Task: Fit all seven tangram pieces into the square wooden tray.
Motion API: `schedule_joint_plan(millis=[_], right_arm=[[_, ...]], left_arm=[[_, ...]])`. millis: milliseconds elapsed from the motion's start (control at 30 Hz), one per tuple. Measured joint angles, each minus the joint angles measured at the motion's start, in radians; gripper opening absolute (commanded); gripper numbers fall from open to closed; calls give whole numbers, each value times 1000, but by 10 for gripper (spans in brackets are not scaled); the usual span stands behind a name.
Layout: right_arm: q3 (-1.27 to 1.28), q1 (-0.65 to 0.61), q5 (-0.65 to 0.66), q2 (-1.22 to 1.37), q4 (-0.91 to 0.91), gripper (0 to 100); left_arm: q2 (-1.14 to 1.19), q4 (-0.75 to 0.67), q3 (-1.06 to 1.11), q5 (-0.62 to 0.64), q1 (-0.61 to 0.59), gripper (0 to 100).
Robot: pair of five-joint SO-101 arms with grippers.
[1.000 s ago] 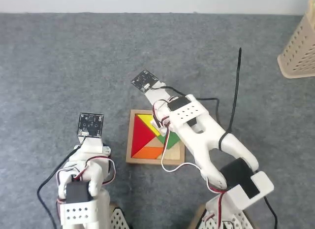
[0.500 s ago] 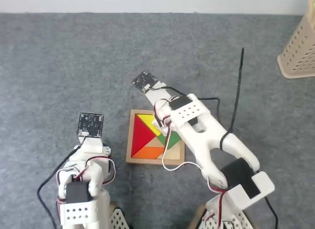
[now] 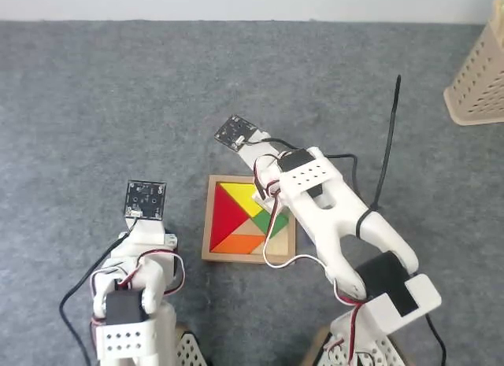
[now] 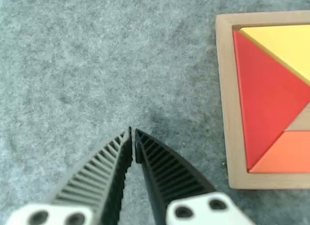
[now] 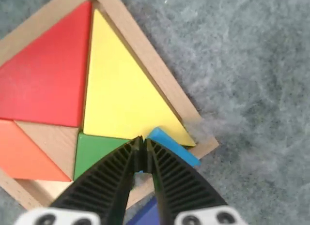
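**Closed tips work the last corner of the tangram**

High view: my right arm [image 3: 323, 201] reaches across the far right corner of the square wooden tray [image 3: 206, 224]; my left arm [image 3: 134, 295] sits well apart from it over the grey carpet [image 3: 118, 90].

Left wrist view: my left gripper [image 4: 132, 134] hangs over carpet, fingers pressed together on nothing, the tray off to one side of the tips.

Right wrist view: my right gripper [image 5: 141, 140], fingers together and empty, points where the yellow triangle [image 5: 121, 99], green piece [image 5: 94, 150] and light blue piece [image 5: 169, 143] meet. The blue one, just beside my tips, looks unseated near the rim. I judge a light, low nudge along the yellow edge is needed, without shoving green.
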Motion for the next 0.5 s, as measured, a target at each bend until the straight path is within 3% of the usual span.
schedule_joint_plan(millis=[500], right_arm=[[-5,0,163,0,25,6]], left_arm=[[0,0,0,0,0,12]])
